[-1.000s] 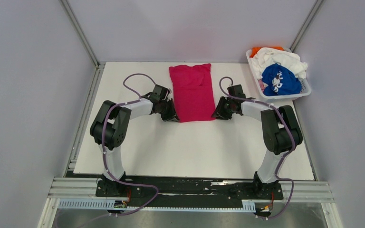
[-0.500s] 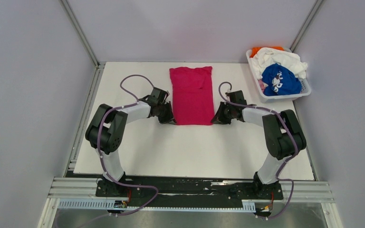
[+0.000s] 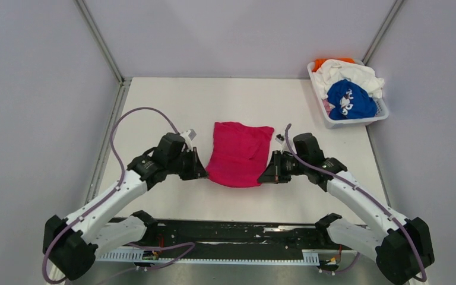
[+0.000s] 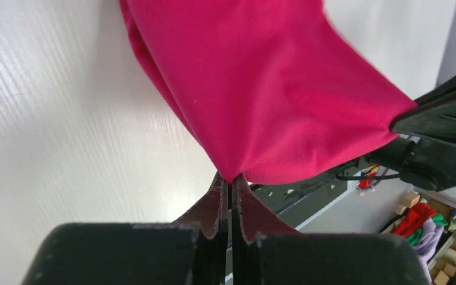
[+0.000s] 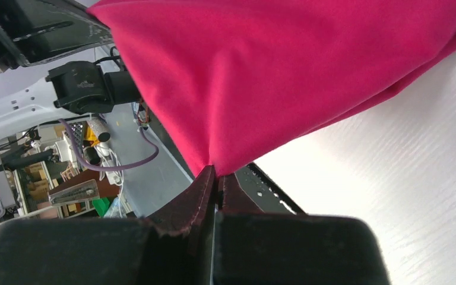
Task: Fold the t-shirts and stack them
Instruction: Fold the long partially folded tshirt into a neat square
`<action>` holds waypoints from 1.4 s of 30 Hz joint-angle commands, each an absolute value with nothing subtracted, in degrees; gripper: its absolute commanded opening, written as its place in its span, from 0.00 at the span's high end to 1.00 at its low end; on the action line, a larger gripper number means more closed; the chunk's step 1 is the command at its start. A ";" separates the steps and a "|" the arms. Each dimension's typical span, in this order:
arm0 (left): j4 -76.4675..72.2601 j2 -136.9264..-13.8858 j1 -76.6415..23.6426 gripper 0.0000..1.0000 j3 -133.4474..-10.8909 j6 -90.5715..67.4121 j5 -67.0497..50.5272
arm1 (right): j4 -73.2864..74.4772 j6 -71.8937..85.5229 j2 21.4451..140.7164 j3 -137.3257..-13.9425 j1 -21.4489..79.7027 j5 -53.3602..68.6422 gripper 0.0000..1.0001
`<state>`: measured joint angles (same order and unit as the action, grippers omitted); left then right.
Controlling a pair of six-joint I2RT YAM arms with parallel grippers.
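Top external view: my left gripper (image 3: 202,173) and right gripper (image 3: 263,178) pinch the magenta-pink t-shirt (image 3: 238,153) by its near corners, raised above the middle of the tabletop (image 3: 166,107)

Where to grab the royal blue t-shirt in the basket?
Pinch the top of the royal blue t-shirt with white print, coming straight down. It lies bunched in a mound at the near end of the white slotted plastic basket, whose walls likely block a side approach. The right gripper is nearer, but shut on the magenta-pink t-shirt.
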<state>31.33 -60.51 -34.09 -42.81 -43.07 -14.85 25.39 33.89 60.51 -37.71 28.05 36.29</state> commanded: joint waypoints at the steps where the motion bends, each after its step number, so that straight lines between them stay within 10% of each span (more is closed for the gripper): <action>1: 36.06 -53.26 -34.27 1.00 -45.37 -44.57 -14.22 | 29.73 36.23 56.75 -41.49 27.52 37.32 1.00; 38: 24.10 -106.54 -21.47 0.99 -81.51 -32.49 -9.89 | 15.29 35.07 94.85 -61.41 6.47 32.09 0.94; 40: 23.00 -108.89 -21.15 0.75 -82.87 -33.01 -10.86 | 14.90 35.27 97.90 -63.37 5.95 32.06 0.92; 42: 21.81 -111.03 -20.42 0.32 -84.59 -34.03 -12.57 | 14.80 35.43 99.95 -65.59 5.72 32.08 0.65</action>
